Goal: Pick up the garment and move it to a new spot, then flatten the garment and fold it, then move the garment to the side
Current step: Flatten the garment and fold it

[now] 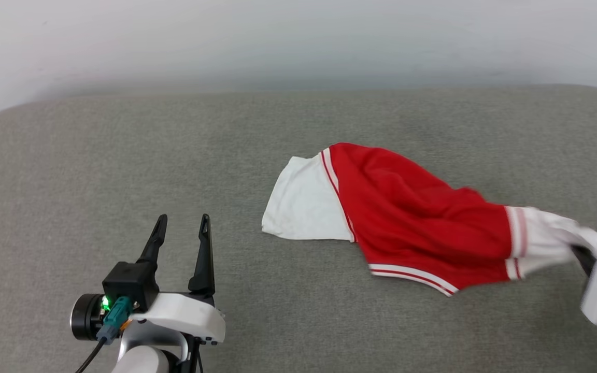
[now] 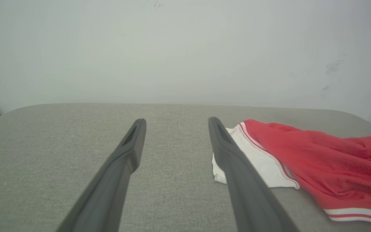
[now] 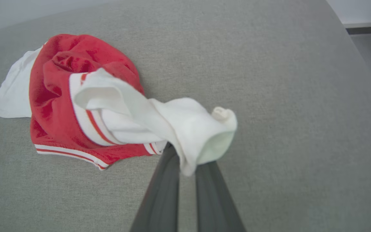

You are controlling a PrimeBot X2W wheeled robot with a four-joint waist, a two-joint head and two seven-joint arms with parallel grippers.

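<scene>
The shirt (image 1: pixel 412 217) is seen crumpled on the grey padded surface (image 1: pixel 122 155), toward 3 o'clock in the head view, with one white sleeve spread toward 9 o'clock. Its other white sleeve is pinched in the closed right claw (image 3: pixel 187 166) at 4 o'clock. The left claw (image 1: pixel 184 217) is held open and empty at 7 o'clock, well apart from the shirt.
</scene>
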